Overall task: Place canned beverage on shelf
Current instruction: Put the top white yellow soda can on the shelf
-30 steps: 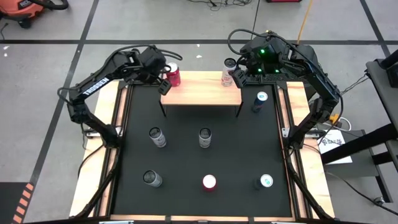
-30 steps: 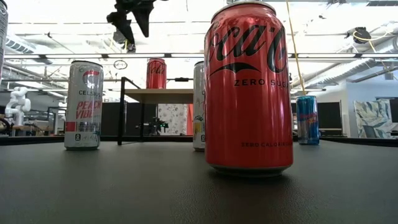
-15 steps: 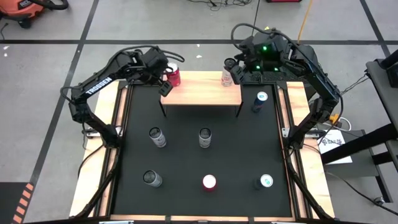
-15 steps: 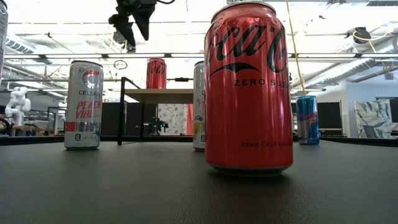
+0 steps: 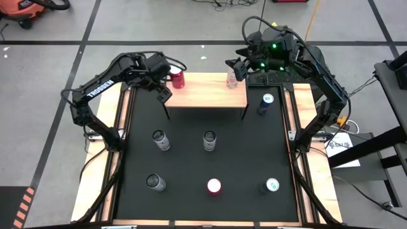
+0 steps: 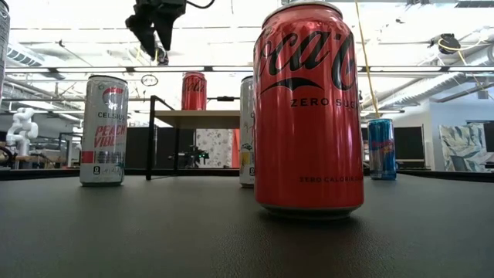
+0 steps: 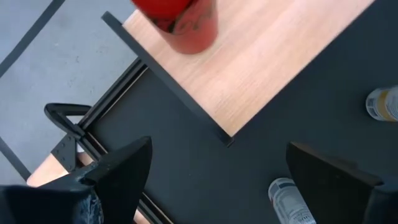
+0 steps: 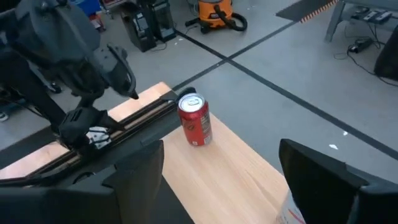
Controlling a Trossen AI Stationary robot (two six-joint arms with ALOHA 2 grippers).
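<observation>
We see a red can (image 5: pixel 177 78) upright on the shelf (image 5: pixel 206 94), at its far left corner, and a pale can (image 5: pixel 232 79) near the far right corner. Our left gripper (image 5: pixel 162 91) hangs just beside the red can, fingers spread, holding nothing. Our right gripper (image 5: pixel 234 65) hovers by the pale can, fingers spread too.

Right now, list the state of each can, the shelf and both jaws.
Red can: upright on shelf, left end, released.
White can: upright on shelf, right end.
Shelf: holds two cans.
Mat cans: six, all upright.
Left gripper: jaws open, empty.
Right gripper: jaws open, empty.
</observation>
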